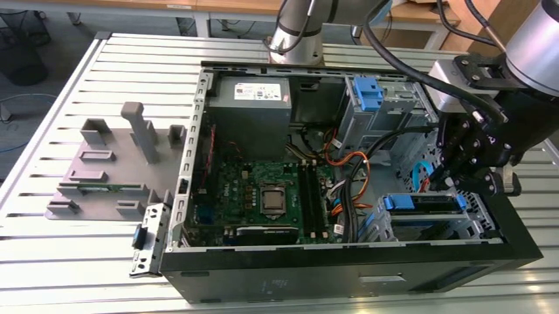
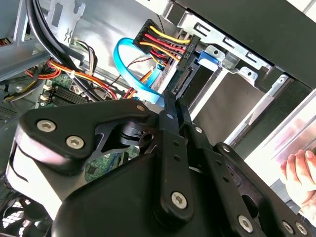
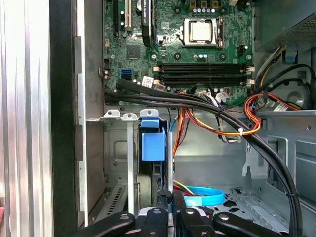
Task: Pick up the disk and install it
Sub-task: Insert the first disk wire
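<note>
The disk sits edge-on in a slot of the metal drive cage (image 1: 472, 219) at the front corner of the open computer case; its blue carrier frame (image 1: 423, 203) faces up. In the first wrist view its blue tab (image 3: 153, 143) stands between the cage rails. My gripper (image 1: 447, 185) hovers just above and behind the disk, close to the blue data cable (image 2: 133, 74). In both wrist views the black fingers (image 3: 163, 200) lie pressed together with nothing between them, a short way from the carrier's blue end (image 2: 208, 58).
The case holds a green motherboard (image 1: 262, 190), a grey power-supply box (image 1: 251, 98), a second blue-framed bay (image 1: 368, 93) and loose orange, red and black cables (image 3: 217, 123). A grey plastic stand (image 1: 114, 163) sits on the slatted table at the exterior view's left. A hand (image 2: 298, 173) shows beyond the case.
</note>
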`<state>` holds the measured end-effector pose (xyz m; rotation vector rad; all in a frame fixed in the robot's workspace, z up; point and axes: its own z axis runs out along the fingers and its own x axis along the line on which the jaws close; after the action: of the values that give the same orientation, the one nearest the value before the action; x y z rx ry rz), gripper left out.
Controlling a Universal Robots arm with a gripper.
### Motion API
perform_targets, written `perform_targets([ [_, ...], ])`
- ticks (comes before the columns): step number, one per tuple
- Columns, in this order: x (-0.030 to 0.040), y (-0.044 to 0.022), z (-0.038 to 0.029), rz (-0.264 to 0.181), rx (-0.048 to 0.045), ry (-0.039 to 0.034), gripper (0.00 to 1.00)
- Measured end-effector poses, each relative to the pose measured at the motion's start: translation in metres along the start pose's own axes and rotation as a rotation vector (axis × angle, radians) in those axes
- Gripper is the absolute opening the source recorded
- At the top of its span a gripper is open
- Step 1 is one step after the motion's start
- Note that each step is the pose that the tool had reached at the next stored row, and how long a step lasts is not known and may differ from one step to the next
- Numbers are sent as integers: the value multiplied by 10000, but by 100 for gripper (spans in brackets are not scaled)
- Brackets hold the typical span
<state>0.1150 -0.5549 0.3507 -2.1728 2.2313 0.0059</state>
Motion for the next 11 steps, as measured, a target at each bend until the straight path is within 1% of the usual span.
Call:
perform_targets([
  [4,11,18,31,-27,14,1,16],
  [6,16,35,43,-60,48,-1,16],
  [9,18,55,64,-122,132,-5,16],
  [11,18,63,75,-166,215,-7,16],
])
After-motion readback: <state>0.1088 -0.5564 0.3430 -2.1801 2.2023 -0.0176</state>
